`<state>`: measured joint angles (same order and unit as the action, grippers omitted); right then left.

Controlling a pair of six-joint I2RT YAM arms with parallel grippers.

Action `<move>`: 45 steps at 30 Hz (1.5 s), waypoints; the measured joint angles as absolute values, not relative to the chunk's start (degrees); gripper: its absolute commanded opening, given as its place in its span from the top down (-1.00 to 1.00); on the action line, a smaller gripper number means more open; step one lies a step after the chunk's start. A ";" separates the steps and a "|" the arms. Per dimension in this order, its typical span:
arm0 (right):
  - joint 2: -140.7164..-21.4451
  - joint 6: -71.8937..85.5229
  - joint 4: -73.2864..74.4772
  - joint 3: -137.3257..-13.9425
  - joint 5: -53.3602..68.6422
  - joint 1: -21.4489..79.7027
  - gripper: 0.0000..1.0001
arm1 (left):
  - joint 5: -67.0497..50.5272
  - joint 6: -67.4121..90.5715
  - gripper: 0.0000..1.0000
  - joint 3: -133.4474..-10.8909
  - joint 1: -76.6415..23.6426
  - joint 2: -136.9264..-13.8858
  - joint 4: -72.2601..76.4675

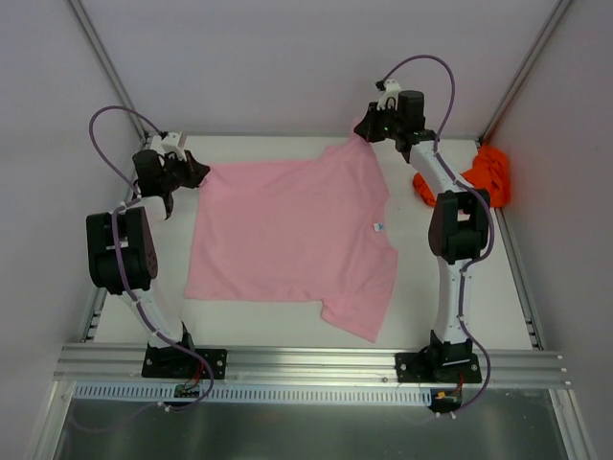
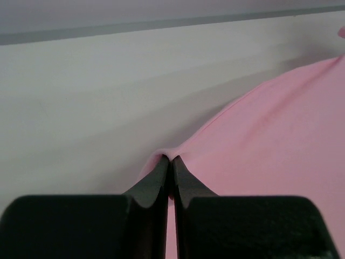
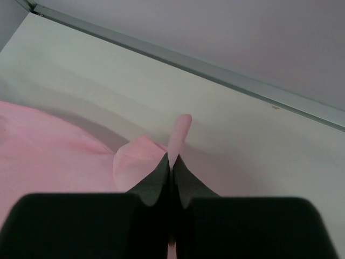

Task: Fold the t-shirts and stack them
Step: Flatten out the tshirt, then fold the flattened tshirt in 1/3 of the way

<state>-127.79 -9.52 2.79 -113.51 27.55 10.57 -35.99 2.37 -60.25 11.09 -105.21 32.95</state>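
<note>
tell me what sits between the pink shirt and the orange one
In the top view, only the right arm and bare white table lie between the pink shirt and the orange shirt; the shirts do not touch.

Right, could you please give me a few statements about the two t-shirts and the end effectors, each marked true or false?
1. The pink t-shirt lies spread open on the table. True.
2. The orange-red t-shirt is folded on top of the pink one. False: it lies crumpled at the table's right edge.
3. The left end effector is shut on an edge of the pink t-shirt. True.
4. The right end effector is open above bare table. False: it is shut on pink fabric.
5. The neck label is on the shirt's left side. False: it is on the right side.
</note>
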 measured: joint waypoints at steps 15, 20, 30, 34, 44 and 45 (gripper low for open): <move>-131.52 -8.62 2.33 -118.43 30.44 10.13 0.98 | -48.25 -10.55 1.00 -66.87 13.34 -111.48 33.45; -133.16 -8.62 2.42 -121.43 30.89 10.11 0.98 | -48.99 -18.81 1.00 -72.73 13.34 -112.49 26.94; -133.49 -9.19 3.60 -121.54 30.94 10.11 0.98 | -47.53 -29.52 1.00 -74.24 13.34 -112.51 24.77; -133.49 -9.26 4.01 -121.54 31.16 10.11 0.98 | -47.99 -32.16 1.00 -74.22 13.34 -112.51 23.73; -131.28 -9.78 4.27 -116.95 34.22 10.09 0.98 | -52.21 -35.99 1.00 -67.70 13.37 -110.37 26.33; -130.45 -10.11 4.45 -115.46 34.87 10.09 0.98 | -52.97 -36.69 1.00 -65.89 13.52 -109.73 27.14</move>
